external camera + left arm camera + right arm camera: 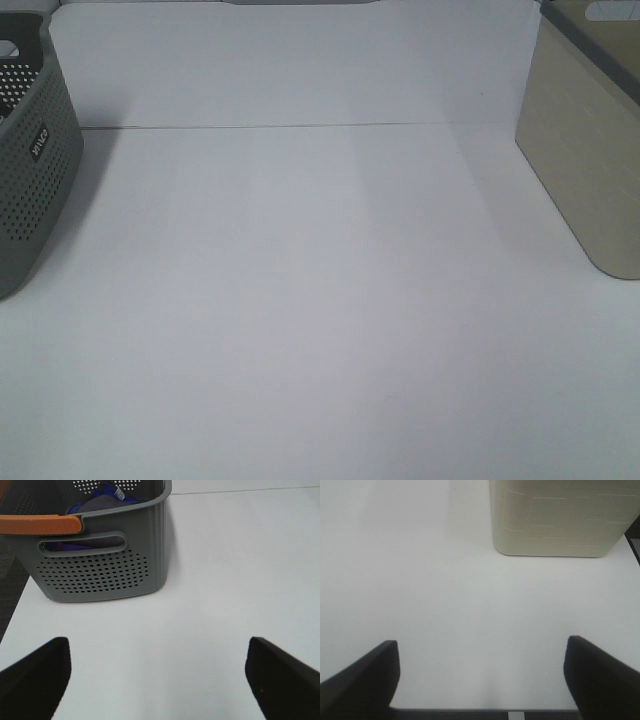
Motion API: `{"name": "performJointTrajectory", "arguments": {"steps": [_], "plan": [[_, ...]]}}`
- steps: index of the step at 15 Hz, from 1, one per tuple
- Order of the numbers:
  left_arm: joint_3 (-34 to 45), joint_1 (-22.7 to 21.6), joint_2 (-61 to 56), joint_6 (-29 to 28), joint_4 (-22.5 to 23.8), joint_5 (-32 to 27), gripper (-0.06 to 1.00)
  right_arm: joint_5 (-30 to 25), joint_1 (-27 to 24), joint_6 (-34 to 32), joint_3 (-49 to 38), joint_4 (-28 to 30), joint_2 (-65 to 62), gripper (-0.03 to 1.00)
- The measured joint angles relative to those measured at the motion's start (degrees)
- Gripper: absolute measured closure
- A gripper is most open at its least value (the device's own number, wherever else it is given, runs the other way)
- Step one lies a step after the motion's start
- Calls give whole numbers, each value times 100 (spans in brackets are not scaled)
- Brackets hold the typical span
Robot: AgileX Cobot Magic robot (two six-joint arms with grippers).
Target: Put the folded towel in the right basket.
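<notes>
The right basket (585, 140) is beige and stands at the table's right edge; it also shows in the right wrist view (560, 517). A folded towel is not plainly in view; blue and grey cloth (102, 502) lies inside the grey perforated left basket (100, 565). Neither gripper shows in the exterior high view. My left gripper (157, 680) is open and empty above the bare table, in front of the grey basket. My right gripper (480, 680) is open and empty near the table's front edge, short of the beige basket.
The grey basket (30, 150) stands at the table's left edge and has an orange handle (40, 525). A white wall (290, 60) backs the white table (320, 300). The table's front edge (510, 711) shows by the right gripper.
</notes>
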State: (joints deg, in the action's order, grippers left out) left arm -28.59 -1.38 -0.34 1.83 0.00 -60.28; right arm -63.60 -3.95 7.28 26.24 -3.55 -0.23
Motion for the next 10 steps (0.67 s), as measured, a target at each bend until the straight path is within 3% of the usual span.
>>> {"name": "performJointTrajectory", "arguments": {"steps": [10], "plan": [[0, 0, 0, 0, 0, 0, 6, 0, 0, 0, 0, -29, 0, 11]]}}
